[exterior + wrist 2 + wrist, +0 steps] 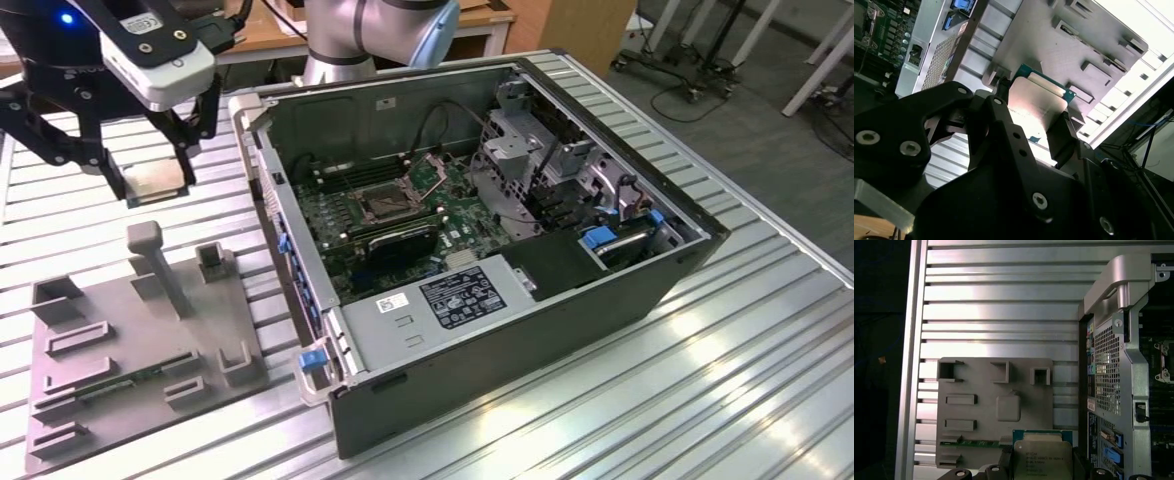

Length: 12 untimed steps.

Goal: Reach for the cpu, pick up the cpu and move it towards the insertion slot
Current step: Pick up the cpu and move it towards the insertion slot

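At the exterior view's left, the gripper [150, 178] is seen clenched on the cpu [156, 183]. The chip is pinched by opposite edges between two black fingers [114, 168]. The cpu is held in the air, clear of the slatted table [747, 350] and above the far end of a grey fixture [134, 330]. Pockets and upright posts are moulded into the fixture, and a green memory stick [118, 381] is seated in it near its front edge.

In the second wrist view the cpu [1036, 102] is shown tilted, with a dark finger [1061, 137] pressed against one side. The fixture [1079, 40] is seen beyond it. In the first wrist view the silvery top of the cpu [1043, 457] is turned to the camera. It is framed against the fixture [979, 385], the memory stick [974, 443] and the case [1126, 340].

Further to the exterior view's right, an open case [534, 330] is laid on its side, with a green board [461, 195] exposed inside. The slot [384, 203], silver-framed and dark-centred, is set in that board, well apart from the cpu, with the case wall between them. The arm [367, 30] is seen behind the case.
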Tool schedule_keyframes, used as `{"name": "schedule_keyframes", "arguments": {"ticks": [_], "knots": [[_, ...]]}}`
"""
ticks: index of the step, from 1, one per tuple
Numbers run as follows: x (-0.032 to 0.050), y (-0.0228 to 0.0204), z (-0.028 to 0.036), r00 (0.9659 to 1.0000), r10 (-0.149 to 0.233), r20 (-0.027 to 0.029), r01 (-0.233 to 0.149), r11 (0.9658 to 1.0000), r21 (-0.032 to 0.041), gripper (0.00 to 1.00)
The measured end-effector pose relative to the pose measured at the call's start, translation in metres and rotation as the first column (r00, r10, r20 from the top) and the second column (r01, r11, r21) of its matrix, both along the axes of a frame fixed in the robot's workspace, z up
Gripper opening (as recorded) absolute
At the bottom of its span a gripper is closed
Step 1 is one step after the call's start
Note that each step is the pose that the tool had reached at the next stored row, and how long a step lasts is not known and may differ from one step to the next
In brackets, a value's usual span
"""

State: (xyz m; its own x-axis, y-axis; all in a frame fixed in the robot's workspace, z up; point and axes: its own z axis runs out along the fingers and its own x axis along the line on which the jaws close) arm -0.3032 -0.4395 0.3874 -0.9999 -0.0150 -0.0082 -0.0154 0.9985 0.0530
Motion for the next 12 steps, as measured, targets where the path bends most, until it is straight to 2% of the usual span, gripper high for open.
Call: {"name": "schedule_keyframes", "arguments": {"ticks": [12], "knots": [[0.0088, 0.0, -0.0005, 1.0, 0.0, -0.0001, 0.0, 1.0, 0.0, 0.54]]}}
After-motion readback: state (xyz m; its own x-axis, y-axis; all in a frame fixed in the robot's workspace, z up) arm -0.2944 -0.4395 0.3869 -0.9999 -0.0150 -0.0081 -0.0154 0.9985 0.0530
